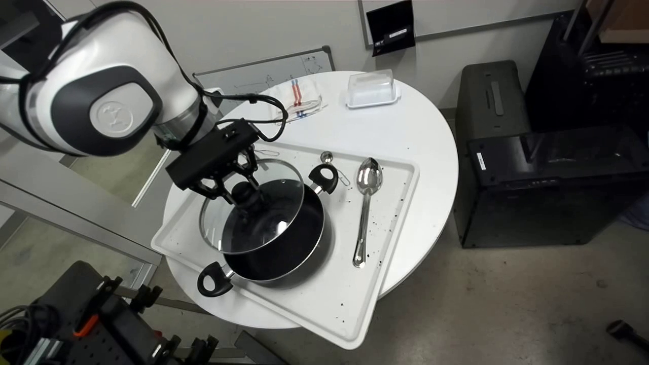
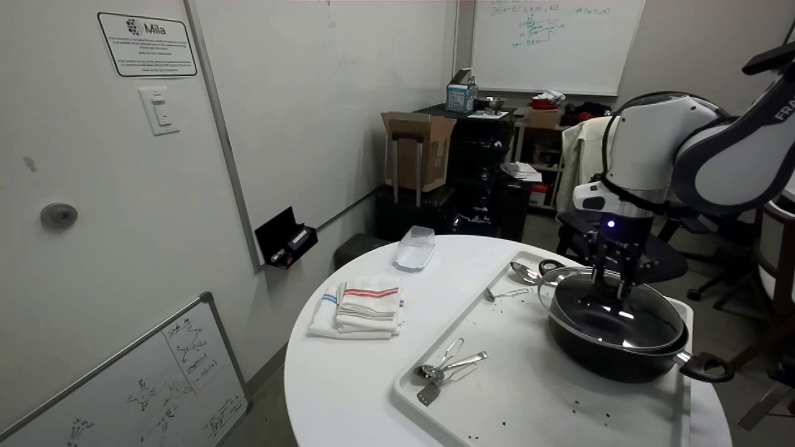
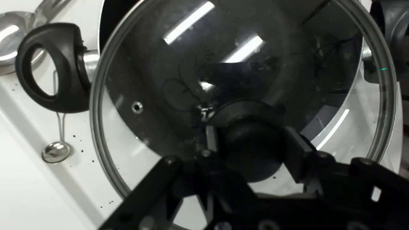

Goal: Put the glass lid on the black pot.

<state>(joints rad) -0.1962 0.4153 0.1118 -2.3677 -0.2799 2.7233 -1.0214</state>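
The glass lid (image 1: 276, 218) has a metal rim and a dark knob. My gripper (image 1: 245, 192) is shut on that knob, with one finger on each side of it, as the wrist view (image 3: 252, 143) shows. The lid hangs over the black pot (image 1: 304, 253), offset from it, so part of the pot's dark interior is uncovered. In an exterior view the lid (image 2: 627, 323) sticks out past the rim of the pot (image 2: 608, 365) on the far left side. Whether the lid touches the pot's rim is hard to tell. The pot stands on a white tray (image 1: 329, 309).
A large spoon (image 1: 369, 177) lies beside the pot on the tray. Small metal utensils (image 2: 441, 372) lie at the tray's other end. Folded towels (image 2: 369, 307) and a clear-lidded butter dish (image 1: 372, 90) sit on the round white table (image 1: 431, 132).
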